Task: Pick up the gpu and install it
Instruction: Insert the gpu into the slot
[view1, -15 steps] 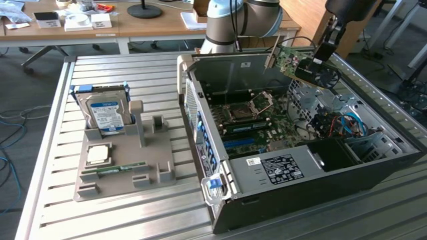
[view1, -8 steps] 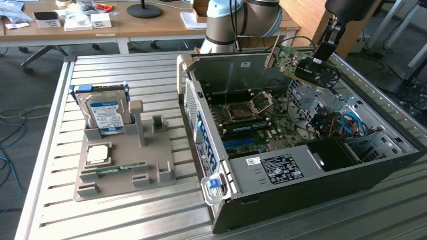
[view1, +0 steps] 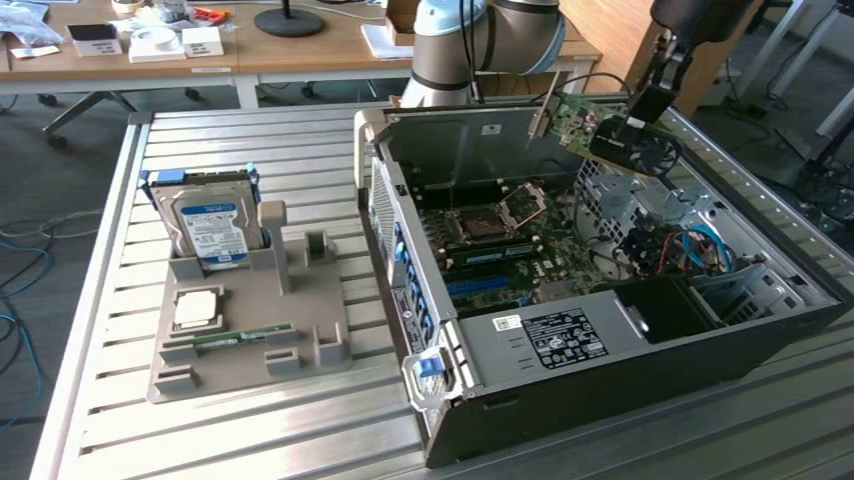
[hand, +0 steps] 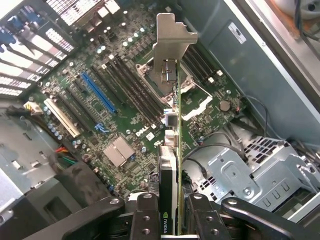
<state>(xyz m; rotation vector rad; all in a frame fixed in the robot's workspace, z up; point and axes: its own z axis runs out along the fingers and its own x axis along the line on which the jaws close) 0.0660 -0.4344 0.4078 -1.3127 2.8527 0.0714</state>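
Holding small flat green circuit-board gpu (view1: 587, 125) (hand: 172, 165), black fan, silver bracket, in the air above green motherboard (view1: 521, 250) (hand: 125, 125) inside open black metal computer case (view1: 641, 390) | claw (view1: 638, 118) (hand: 172, 220) pinching gpu's edge | picked up: done; seated in slot: not yet | count: one gpu, one computer case, one silver hard drive (view1: 214, 225), one slim green RAM stick (view1: 240, 338), one grey plastic holder (view1: 307, 340)
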